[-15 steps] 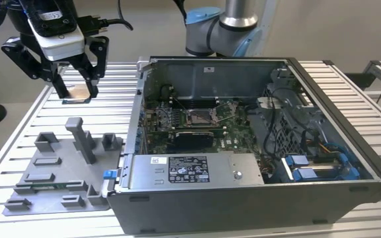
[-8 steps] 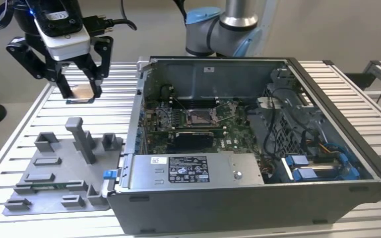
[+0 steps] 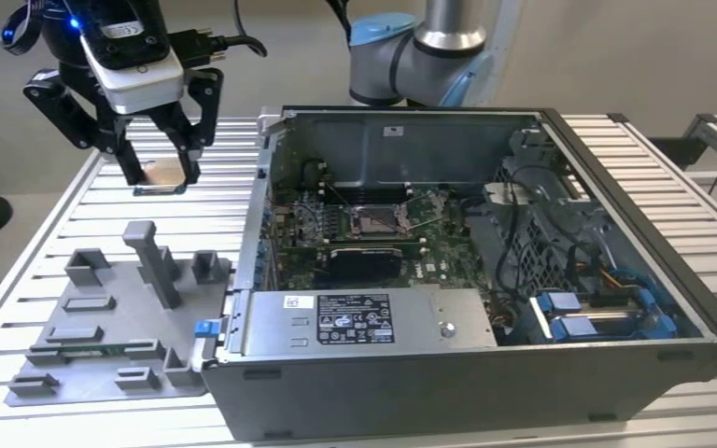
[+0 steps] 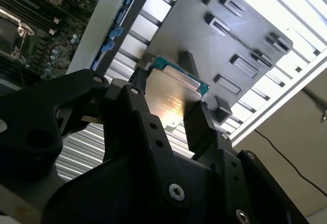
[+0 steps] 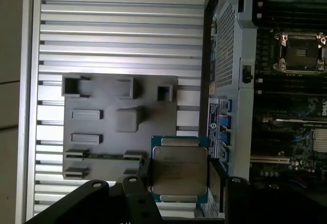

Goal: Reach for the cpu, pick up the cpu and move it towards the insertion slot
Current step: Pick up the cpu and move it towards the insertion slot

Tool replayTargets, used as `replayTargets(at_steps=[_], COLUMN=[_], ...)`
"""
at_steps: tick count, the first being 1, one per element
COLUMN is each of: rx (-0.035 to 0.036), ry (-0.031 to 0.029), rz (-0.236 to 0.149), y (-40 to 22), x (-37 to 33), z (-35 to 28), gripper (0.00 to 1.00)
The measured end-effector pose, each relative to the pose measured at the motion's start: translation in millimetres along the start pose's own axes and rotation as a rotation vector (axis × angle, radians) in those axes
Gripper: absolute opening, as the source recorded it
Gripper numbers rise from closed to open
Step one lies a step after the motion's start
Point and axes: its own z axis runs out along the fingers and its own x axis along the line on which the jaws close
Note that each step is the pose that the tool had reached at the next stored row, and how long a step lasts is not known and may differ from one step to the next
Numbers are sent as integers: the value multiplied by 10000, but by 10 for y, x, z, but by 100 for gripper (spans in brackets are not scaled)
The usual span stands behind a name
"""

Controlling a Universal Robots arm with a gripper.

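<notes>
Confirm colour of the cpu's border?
Green, around the cpu's pale metal lid; clearest in the first wrist view.

open air around the raised fingers point(image 3: 160, 177), case wall point(image 3: 262, 187) standing before the insertion slot point(image 3: 375, 220), case top open

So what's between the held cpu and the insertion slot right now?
In the exterior view, the gripper holds the cpu above the slatted table. Between it and the insertion slot stands the computer case's side wall.

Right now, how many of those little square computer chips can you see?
1. The cpu is held in the gripper, up above the slatted table, outside the open computer case. More could be hidden inside.
</notes>
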Motion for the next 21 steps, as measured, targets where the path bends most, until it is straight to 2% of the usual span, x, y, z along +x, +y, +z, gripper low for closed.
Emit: replayTargets(at_steps=[21], rx=[0], ry=[0], rz=[0], y=[-3], x=[-198], z=[0], gripper=[0])
